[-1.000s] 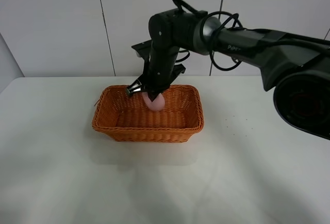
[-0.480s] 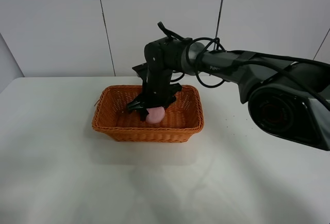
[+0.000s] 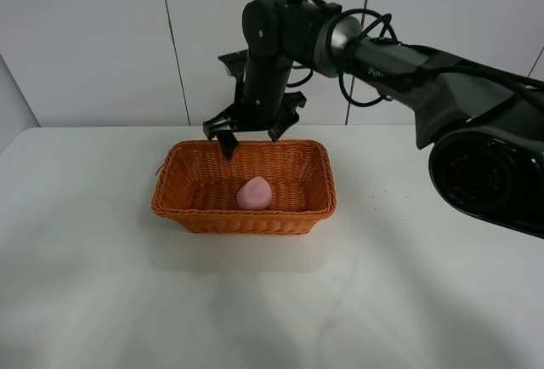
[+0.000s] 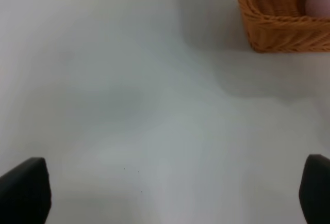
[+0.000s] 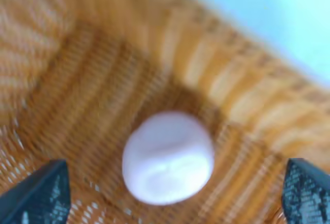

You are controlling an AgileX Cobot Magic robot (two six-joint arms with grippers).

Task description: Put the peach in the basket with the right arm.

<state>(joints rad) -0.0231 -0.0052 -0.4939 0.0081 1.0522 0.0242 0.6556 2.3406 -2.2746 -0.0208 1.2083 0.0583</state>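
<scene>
The peach (image 3: 254,193) lies on the woven floor of the basket (image 3: 197,212), near its middle, and the basket stands on the white table (image 3: 408,292). Above the basket's far rim we see the right gripper (image 3: 251,137) on the right arm (image 3: 399,50) hanging clear of the fruit, its fingers spread wide with nothing between them. In the left wrist view we find the left gripper (image 4: 169,190) spread wide too, holding nothing, over the table near a corner of the basket.
</scene>
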